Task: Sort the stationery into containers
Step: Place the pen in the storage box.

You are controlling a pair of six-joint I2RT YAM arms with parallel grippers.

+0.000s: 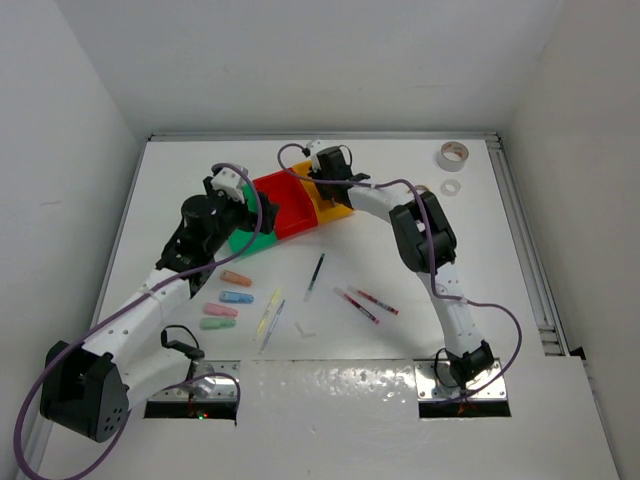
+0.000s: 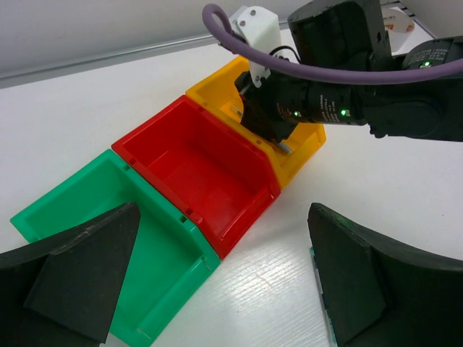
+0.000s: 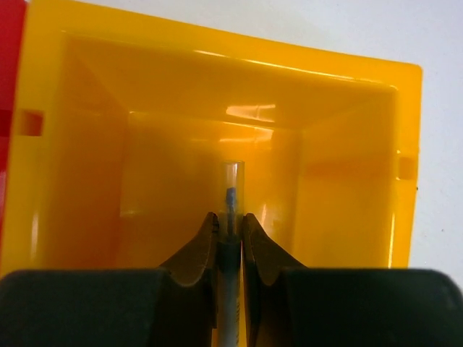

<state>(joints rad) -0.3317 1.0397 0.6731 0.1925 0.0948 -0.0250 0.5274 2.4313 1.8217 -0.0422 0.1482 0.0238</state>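
1. Your right tool (image 3: 230,225) is pinched narrow on a thin pen (image 3: 231,189). The pen stands between the pads with its clear, blue-cored end pointing down into the yellow bin (image 3: 340,144). I judge this hold is meant to let the pen fall lengthwise inside the walls, not across a rim.

2. The pen is above the bin's floor, roughly central between the side walls, and it is not released yet.

3. Your left tool (image 2: 224,289) is spread wide with nothing in it. Its fingers (image 2: 76,271) hang above the green bin (image 2: 79,195), by the red bin's edge, probably waiting clear of the right arm.

4. The rest lies loose on the bench (image 1: 400,240):
   - a black pen (image 1: 316,272) and two red pens (image 1: 366,303);
   - a yellow pen (image 1: 268,312) beside a blue one (image 1: 273,327);
   - orange (image 1: 236,277), blue (image 1: 236,297), pink (image 1: 220,310) and green (image 1: 216,324) pastels;
   - a tape roll (image 1: 452,155) and a white roll (image 1: 451,187) in the far right corner, well apart from the bins.

5. Some things you cannot check:
   - The held pen's barrel is cut off at the bottom of the right wrist view, and the wrist hides it from above.
   - The left fingers cover the middle part of the green bin.
   - The near part of the yellow bin's floor sits behind the pads.
   - A small white scrap (image 1: 305,327) is too tiny to name.
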